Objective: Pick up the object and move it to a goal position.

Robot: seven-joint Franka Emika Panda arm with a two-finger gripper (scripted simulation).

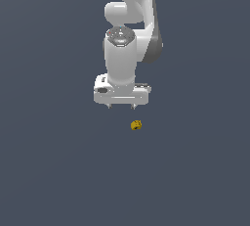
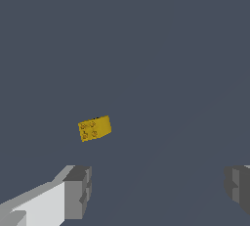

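The object (image 1: 136,124) is a tiny mustard-yellow, roughly cube-shaped lump with darker spots, lying on the dark grey floor. My white gripper (image 1: 121,106) hangs above and behind it, slightly toward the exterior view's left, with its two short fingertips spread apart. It is open and holds nothing. In the wrist view the object (image 2: 94,128) lies apart from the grey finger pads (image 2: 78,191), not between them; the gripper (image 2: 158,188) is open wide.
The plain dark grey floor (image 1: 195,171) fills both views. The white arm (image 1: 128,34) rises to the top of the exterior view. No goal marker shows.
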